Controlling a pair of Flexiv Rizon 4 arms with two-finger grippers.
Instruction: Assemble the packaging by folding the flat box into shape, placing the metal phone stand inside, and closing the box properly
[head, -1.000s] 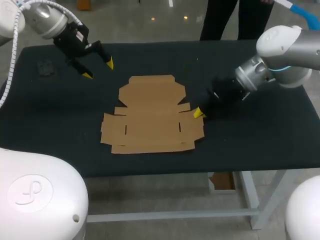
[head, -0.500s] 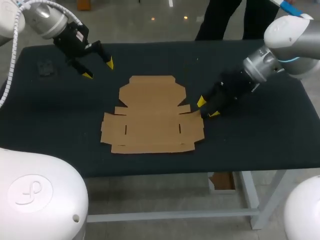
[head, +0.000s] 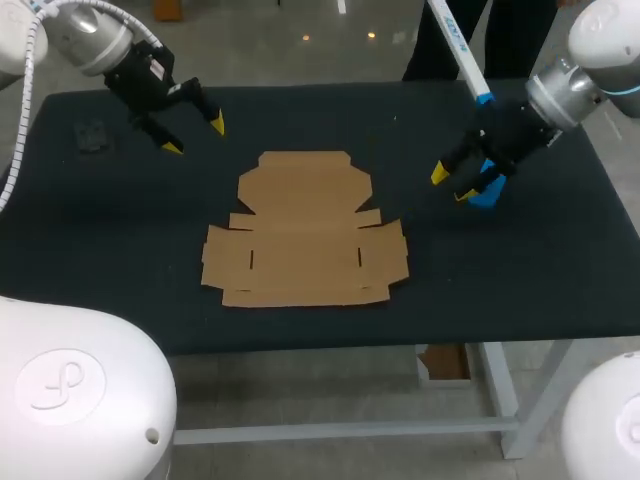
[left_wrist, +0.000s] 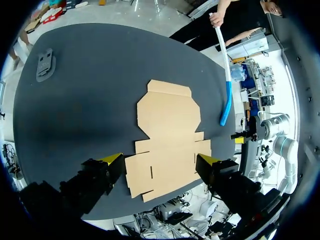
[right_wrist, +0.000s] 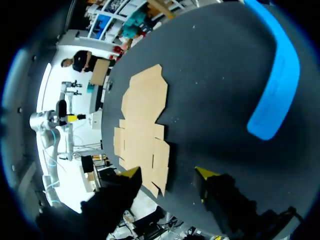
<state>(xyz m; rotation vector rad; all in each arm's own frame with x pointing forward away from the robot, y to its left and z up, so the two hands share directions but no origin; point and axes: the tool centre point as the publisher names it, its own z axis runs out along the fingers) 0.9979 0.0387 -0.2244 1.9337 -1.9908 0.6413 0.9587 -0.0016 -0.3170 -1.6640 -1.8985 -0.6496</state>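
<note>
The flat brown cardboard box (head: 305, 230) lies unfolded at the table's middle, also seen in the left wrist view (left_wrist: 167, 137) and the right wrist view (right_wrist: 142, 120). The dark metal phone stand (head: 92, 135) lies flat at the far left (left_wrist: 45, 64). My left gripper (head: 194, 136) hovers open behind and left of the box, nothing between its fingers (left_wrist: 160, 160). My right gripper (head: 452, 184) hangs open to the right of the box, clear of it and empty (right_wrist: 168, 173).
A person holds a white stick with a blue end (head: 483, 192) over the table's right side. The blue end rests just beside my right gripper (right_wrist: 277, 85) and right of the box (left_wrist: 227, 95). The black table (head: 120, 270) is bare around the box.
My right gripper was shut at the box's right flap, then opened and drew back to the right, away from the box. The blue-ended stick came in beside it. The left arm stayed still.
</note>
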